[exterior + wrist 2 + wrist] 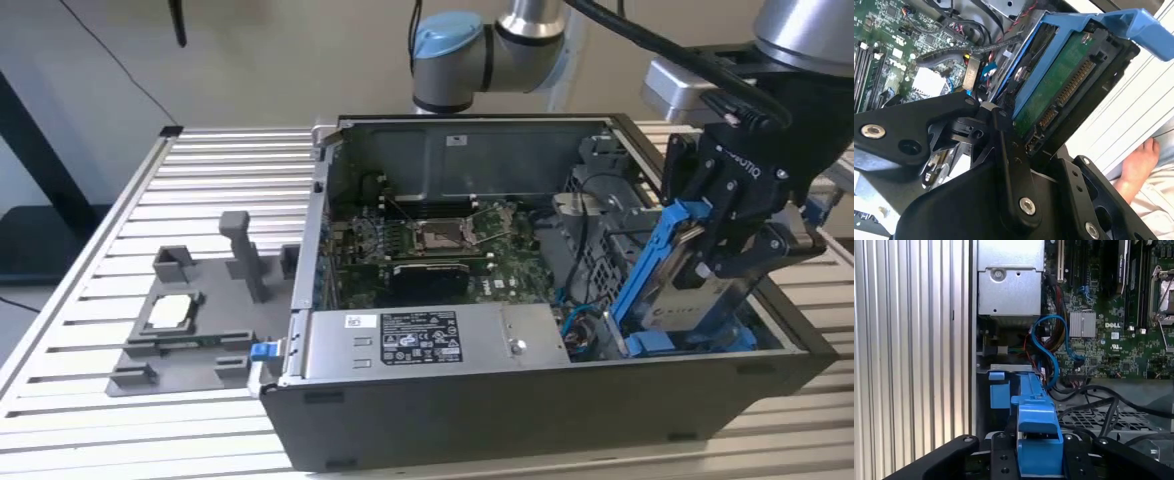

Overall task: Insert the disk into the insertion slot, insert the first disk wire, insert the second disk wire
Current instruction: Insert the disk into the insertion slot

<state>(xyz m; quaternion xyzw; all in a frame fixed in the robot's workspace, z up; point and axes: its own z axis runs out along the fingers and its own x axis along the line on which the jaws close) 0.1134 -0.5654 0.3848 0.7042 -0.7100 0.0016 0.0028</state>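
Note:
In the exterior view my gripper [731, 255] is shut on the disk [677, 295], a silver-grey drive in a bright blue carrier. The disk stands steeply tilted, almost on edge, over the front corner of the open computer case on the exterior view's right. Its lower end reaches down to the insertion slot [741, 335] there. The second wrist view shows the disk's green circuit board and connector [1064, 85] between my black fingers [1004, 145]. In the first wrist view the blue carrier [1036, 425] sits in my gripper [1039, 457], beside dark perforated metal [1094, 417]. A loose blue cable [1051, 347] curls nearby.
The case holds a green motherboard [441, 245] and a grey labelled power-supply box [427, 340] along its front wall. A grey fixture tray [187, 320] lies on the slatted metal table [107, 200] at the exterior view's left. A person's hand [1136, 167] rests outside the case.

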